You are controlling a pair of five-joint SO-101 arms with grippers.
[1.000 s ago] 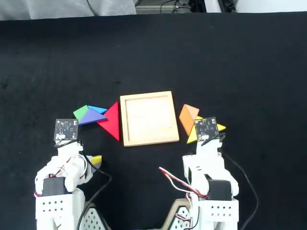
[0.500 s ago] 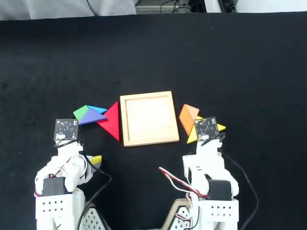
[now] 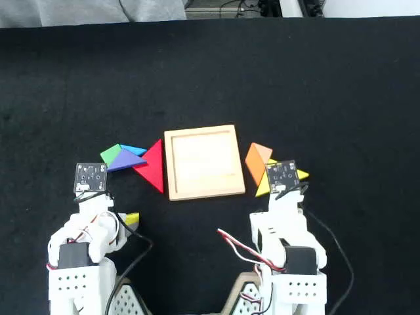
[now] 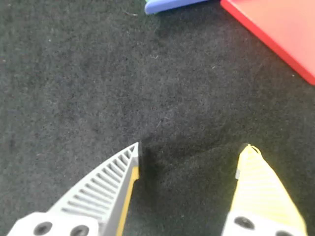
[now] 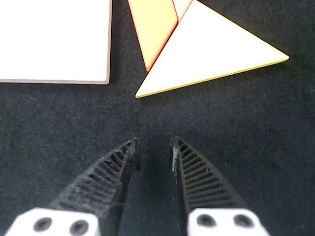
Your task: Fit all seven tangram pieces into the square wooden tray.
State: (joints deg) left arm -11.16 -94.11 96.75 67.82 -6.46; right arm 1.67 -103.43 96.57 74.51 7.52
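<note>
Black and ribbed, my right tool [image 5: 153, 141] hangs barely parted and empty over the desk [image 3: 210, 72], just short of the yellow triangle [image 5: 211, 49], while my left tool [image 4: 192, 147], spread wide and also empty, sits near the red triangle [image 4: 280, 29]. The first pick looks due, so I would widen the right tool, straddle a yellow corner and pinch across two edges, clear of the orange piece [image 5: 152, 24] right beside it. I count one square wooden tray [image 3: 203, 164], bare, between the clusters, and seven pieces outside it: four on my left, three on my right.
</note>
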